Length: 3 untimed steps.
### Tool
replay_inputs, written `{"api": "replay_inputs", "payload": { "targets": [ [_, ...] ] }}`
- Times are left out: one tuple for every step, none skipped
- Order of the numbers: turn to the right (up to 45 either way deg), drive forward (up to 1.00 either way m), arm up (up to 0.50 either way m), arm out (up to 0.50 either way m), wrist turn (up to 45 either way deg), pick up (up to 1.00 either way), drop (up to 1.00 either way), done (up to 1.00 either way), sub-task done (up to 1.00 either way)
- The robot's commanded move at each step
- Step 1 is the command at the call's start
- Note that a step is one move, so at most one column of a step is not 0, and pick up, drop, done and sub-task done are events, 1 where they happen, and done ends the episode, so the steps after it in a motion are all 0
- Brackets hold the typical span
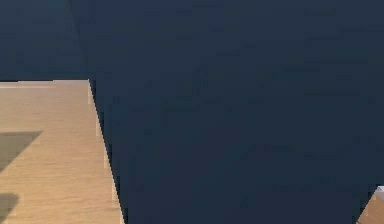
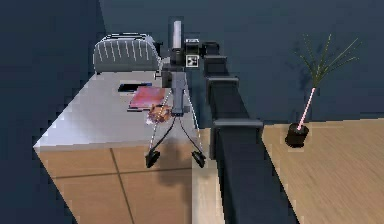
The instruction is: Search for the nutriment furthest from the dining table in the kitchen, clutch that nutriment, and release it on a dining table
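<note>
In the arm side view my arm (image 2: 235,150) rises as a dark bar from the bottom edge. The gripper (image 2: 174,158) shows with two thin fingers (image 2: 153,155) spread in front of a grey-topped counter (image 2: 95,115). A small brownish-pink blob (image 2: 158,114) sits at the counter top's near edge, right by the gripper's body. I cannot tell whether the gripper holds anything. A pink-red thing (image 2: 147,96) lies farther back on the counter, beside a dark flat item (image 2: 130,88).
A silver toaster (image 2: 127,52) stands at the counter's far end against the dark blue wall. A potted plant (image 2: 303,125) stands on the wood floor at the arm side view's right. The forward view has a dark blue wall (image 1: 240,110) close ahead and wood floor (image 1: 50,150) at its left.
</note>
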Motion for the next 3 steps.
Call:
{"api": "replay_inputs", "payload": {
  "targets": [
    [0.0,0.00,0.00,0.00,45.0,0.00,0.00,0.00,0.00],
    [0.0,0.00,0.00,0.00,45.0,0.00,0.00,0.00,0.00],
    [0.0,0.00,0.00,0.00,45.0,0.00,0.00,0.00,0.00]
  ]
}}
